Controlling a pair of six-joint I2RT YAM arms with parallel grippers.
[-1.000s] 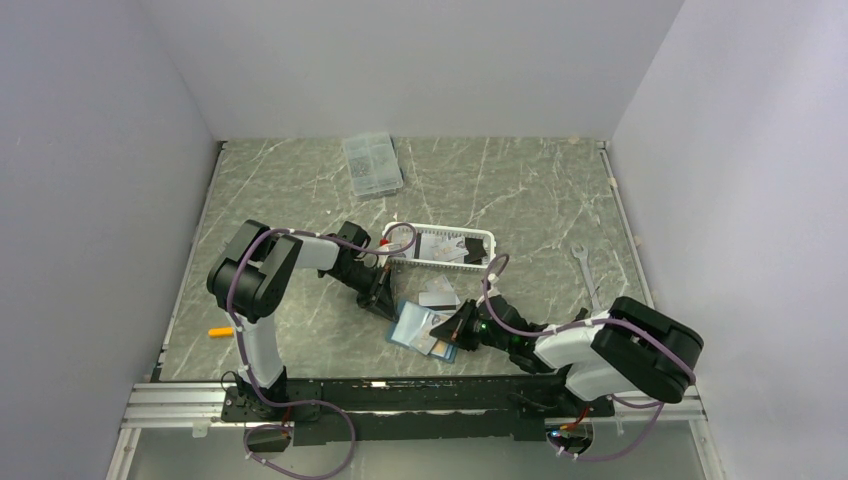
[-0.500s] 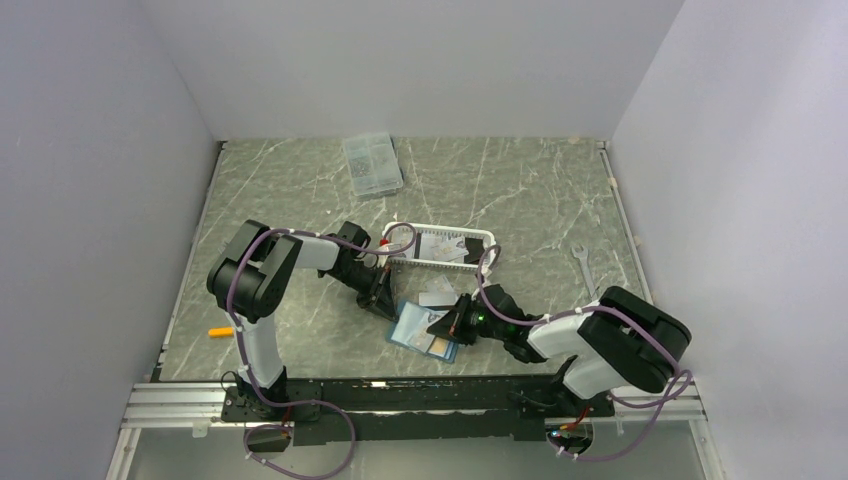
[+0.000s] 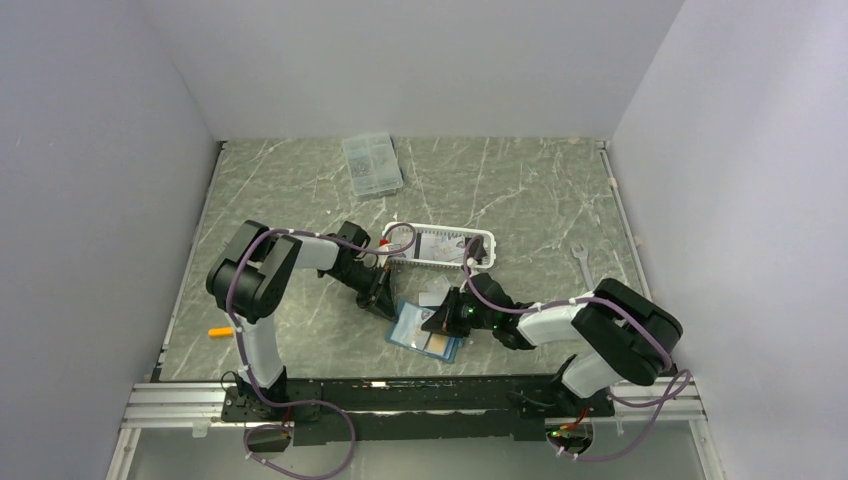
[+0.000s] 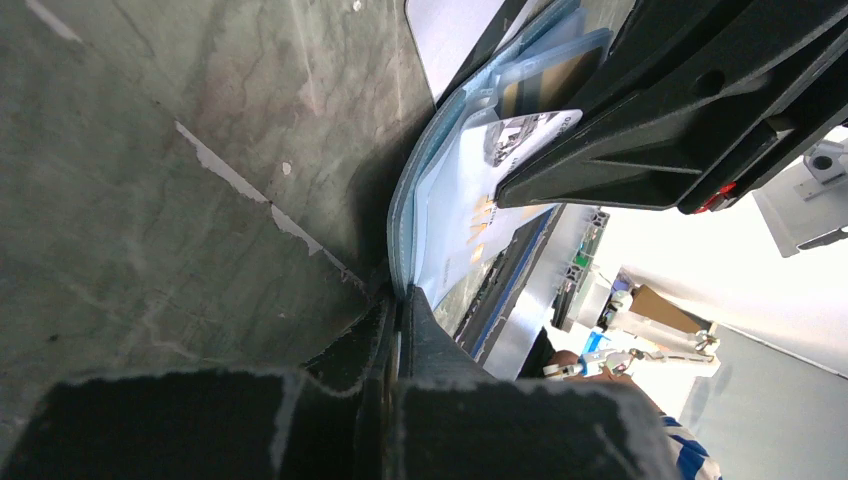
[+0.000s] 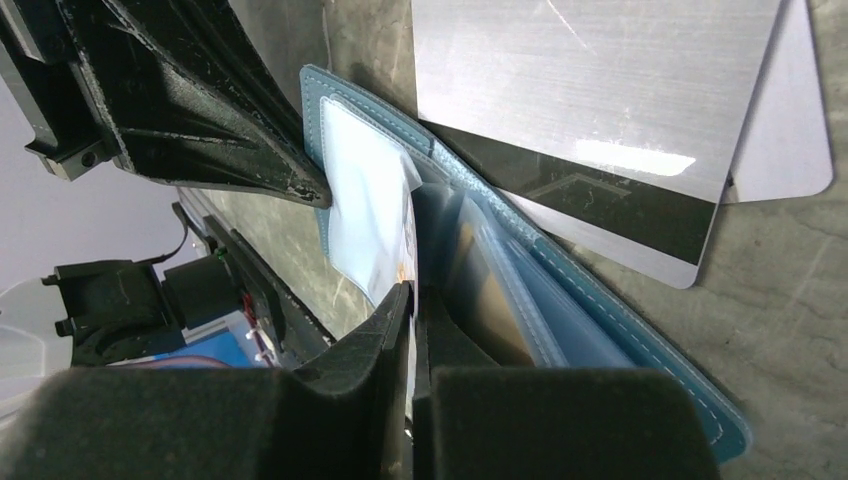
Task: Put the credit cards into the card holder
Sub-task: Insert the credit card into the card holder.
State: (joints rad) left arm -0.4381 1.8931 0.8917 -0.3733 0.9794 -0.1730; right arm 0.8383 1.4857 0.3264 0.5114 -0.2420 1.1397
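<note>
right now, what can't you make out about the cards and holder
Top view: slots of the card holder, too small, partly under the right gripper.
Right wrist view: face of the white card, mostly under the grey card.
Left wrist view: the card holder's far half, behind the right gripper.
Top view: contents of the white basket, too small.

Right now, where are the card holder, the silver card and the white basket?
card holder (image 5: 560,290): right wrist view, its light blue slotted inside.
silver card (image 5: 590,90): right wrist view, middle of its face.
white basket (image 3: 440,229): top external view, its far rim.
</note>
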